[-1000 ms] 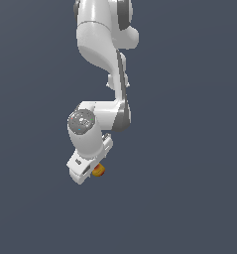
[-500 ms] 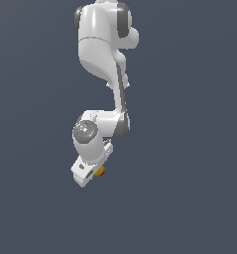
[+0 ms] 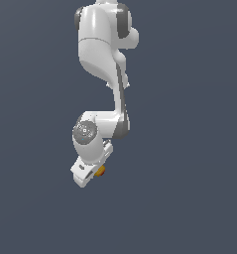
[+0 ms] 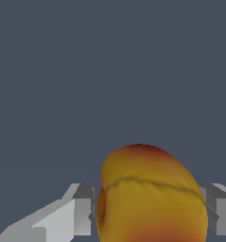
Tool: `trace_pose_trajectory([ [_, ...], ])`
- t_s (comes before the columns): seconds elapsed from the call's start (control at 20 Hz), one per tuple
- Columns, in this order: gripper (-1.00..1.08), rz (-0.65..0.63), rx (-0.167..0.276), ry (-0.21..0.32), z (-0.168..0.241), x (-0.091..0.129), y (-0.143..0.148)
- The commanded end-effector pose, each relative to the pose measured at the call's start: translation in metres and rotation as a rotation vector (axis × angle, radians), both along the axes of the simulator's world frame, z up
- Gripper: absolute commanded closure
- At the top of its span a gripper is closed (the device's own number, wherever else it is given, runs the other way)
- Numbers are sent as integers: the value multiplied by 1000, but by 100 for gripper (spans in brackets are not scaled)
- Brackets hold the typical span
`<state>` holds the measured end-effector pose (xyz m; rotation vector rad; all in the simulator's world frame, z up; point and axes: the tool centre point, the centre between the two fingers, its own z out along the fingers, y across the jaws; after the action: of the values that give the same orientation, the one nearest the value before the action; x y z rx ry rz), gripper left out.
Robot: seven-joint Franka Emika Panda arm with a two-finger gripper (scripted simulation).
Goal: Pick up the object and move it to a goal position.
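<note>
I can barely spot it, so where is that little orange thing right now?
The orange lump sits between the gripper jaws in the wrist view; in the exterior view it peeks out at the arm's lower tip, just left of the exterior view's centre.

We see the arm [image 3: 102,44] as smooth, glossy white plastic with matt grey joints. The gripper [image 4: 147,212] has flat, matt grey fingers [image 4: 81,210]. The object [image 4: 150,198] looks soft and satiny, orange-yellow shading to dark red, with a creased seam.
</note>
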<state>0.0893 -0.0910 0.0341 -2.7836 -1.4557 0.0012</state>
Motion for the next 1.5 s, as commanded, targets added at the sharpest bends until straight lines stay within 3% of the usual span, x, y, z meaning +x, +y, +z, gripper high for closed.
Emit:
trace_pose_trajectory([
  [0.0,108,0,0,-1,0,0,0],
  [0.75,108,0,0,0,18,-14,8],
  [1.45,108,0,-2,0,93,-72,39],
])
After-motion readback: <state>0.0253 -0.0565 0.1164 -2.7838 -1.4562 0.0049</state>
